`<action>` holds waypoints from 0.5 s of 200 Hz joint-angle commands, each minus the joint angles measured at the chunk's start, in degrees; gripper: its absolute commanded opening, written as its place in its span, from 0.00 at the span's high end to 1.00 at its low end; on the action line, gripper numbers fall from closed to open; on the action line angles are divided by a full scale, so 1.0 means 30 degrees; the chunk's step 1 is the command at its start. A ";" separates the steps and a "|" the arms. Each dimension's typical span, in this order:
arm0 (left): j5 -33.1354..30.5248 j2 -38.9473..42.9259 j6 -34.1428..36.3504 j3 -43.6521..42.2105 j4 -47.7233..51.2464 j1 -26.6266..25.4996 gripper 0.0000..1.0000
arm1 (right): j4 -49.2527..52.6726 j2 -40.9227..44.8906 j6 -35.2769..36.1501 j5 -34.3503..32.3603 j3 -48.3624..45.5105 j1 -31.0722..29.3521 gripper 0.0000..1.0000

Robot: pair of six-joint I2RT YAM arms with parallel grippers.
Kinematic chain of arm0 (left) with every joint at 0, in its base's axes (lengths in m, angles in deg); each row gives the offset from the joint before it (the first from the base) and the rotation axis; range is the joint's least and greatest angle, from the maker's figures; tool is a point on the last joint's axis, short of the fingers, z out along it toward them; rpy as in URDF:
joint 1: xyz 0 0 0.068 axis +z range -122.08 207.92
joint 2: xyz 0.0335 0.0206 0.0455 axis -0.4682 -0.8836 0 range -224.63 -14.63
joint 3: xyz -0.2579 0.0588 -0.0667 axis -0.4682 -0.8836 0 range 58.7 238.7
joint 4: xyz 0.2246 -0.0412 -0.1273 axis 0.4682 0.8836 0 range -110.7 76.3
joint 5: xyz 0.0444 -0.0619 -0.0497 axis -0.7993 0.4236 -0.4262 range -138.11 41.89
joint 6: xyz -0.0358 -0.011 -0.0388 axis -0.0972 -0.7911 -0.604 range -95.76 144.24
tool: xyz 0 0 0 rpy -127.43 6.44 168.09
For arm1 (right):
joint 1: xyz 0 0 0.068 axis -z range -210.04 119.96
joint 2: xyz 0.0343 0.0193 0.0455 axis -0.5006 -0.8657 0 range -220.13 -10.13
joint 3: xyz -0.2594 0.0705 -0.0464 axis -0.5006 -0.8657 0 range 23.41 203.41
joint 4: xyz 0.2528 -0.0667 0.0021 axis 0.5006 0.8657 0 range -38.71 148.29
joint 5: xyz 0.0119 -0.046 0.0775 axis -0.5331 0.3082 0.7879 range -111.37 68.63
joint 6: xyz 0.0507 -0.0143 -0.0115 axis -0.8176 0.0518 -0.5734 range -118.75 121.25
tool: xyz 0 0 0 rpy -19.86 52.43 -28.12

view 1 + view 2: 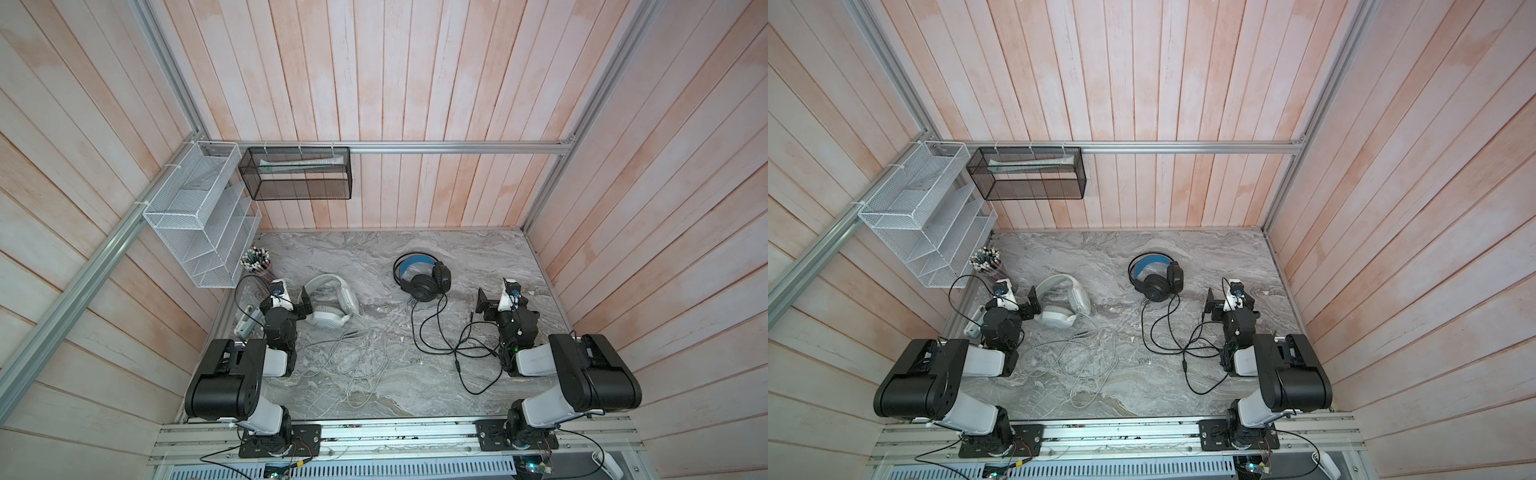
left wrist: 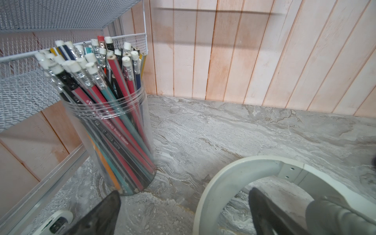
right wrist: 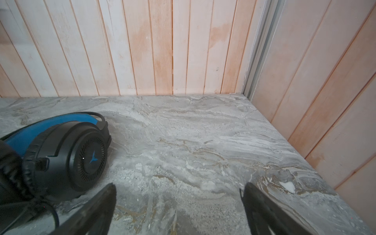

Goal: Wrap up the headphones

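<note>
Left claw state: the left claw (image 1: 308, 306) is wide open and grips nothing.
Left claw position: in the left wrist view the left claw (image 2: 184, 192) straddles the white headband (image 2: 234, 168), with one finger inside the arc and one outside. Contact cannot be determined.
Left claw purpose (judgement): the wide opening admits the band, which makes a firmer hold point than a padded cup.
White headset location: the white headset (image 1: 330, 319) lies flat just beside the left claw, toward the middle of the surface (image 1: 374, 249) and near its left edge.
Grey-white cable: the grey-white cable (image 1: 357, 353) is spread in loose loops from the headset toward the front edge. It is not wound, so wrapping is judged not yet begun.
Right claw state: the right claw (image 1: 482, 306) is also wide open and empty. In the right wrist view the right claw (image 3: 179, 185) has bare surface between its jaws.
Black headset location: the black headset (image 1: 424, 282) rests on its cups nearer the back edge, apart from the right claw on the side away from the right edge.
Black cable: the black cable (image 1: 436, 332) trails toward the front edge and passes close to the right arm.
Obstruction: the pencil jar (image 1: 257, 259) stands in the back-left corner, near the left claw. It is judged a tipping risk during any lift.
</note>
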 commanded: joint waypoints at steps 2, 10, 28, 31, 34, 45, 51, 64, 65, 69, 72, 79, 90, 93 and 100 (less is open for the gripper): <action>-0.0270 0.0711 0.0121 0.0400 0.0435 -0.0026 0.01 | 0.4083 0.2795 0.0046 0.0051 0.1731 0.0019 0.02; -0.0673 0.1975 -0.0009 0.1215 0.3055 -0.0080 0.01 | 0.5160 0.3978 -0.0354 0.0149 0.2160 -0.0044 0.02; -0.2406 0.4168 -0.1849 0.3584 0.8879 -0.0020 0.01 | 0.6298 0.6571 -0.1548 0.0617 0.2750 -0.0457 0.02; -0.2460 0.4503 -0.2143 0.4007 0.9773 0.0001 0.01 | 0.6371 0.6940 -0.1820 0.0572 0.2804 -0.0556 0.02; -0.2349 0.4758 -0.2340 0.4386 1.0598 0.0026 0.02 | 0.6420 0.7276 -0.2125 0.0494 0.2895 -0.0620 0.02; -0.1436 0.5800 -0.2957 0.5711 1.3147 0.0073 0.02 | 0.6964 0.8373 -0.3806 -0.0094 0.3385 -0.0745 0.02; -0.1028 0.6286 -0.3543 0.6294 1.4238 0.0090 0.01 | 0.7604 0.8842 -0.5358 -0.0829 0.3779 -0.0720 0.02; -0.0877 0.7120 -0.5445 0.7578 1.6775 0.0107 0.01 | 1.0852 0.9643 -1.0027 -0.3427 0.4932 -0.0740 0.02; -0.0892 0.7164 -0.5612 0.7708 1.7052 0.0106 0.01 | 1.1299 0.9699 -1.0524 -0.3647 0.5079 -0.0743 0.02; -0.0906 0.7321 -0.6150 0.8189 1.8246 0.0132 0.01 | 1.2550 0.9829 -1.2027 -0.4239 0.5518 -0.0727 0.02; -0.0844 0.7432 -0.6350 0.8545 1.8927 0.0134 0.01 | 1.3747 0.9900 -1.2871 -0.4422 0.5827 -0.0744 0.02; -0.0488 0.7523 -0.6430 0.9121 2.0167 0.0163 0.01 | 1.4808 0.9963 -1.3629 -0.4119 0.6168 -0.0720 0.01; 0.0413 0.7646 -0.6091 0.9405 2.0784 0.0136 0.01 | 1.3597 1.0061 -1.3468 -0.2055 0.5961 -0.0736 0.02; 0.0613 0.7703 -0.6060 0.9345 2.0764 0.0142 0.01 | 1.3352 1.0081 -1.3514 -0.1766 0.5916 -0.0721 0.02; 0.1077 0.7732 -0.6016 0.9201 2.0673 0.0145 0.02 | 1.2711 1.0175 -1.3934 -0.0476 0.5635 -0.0724 0.02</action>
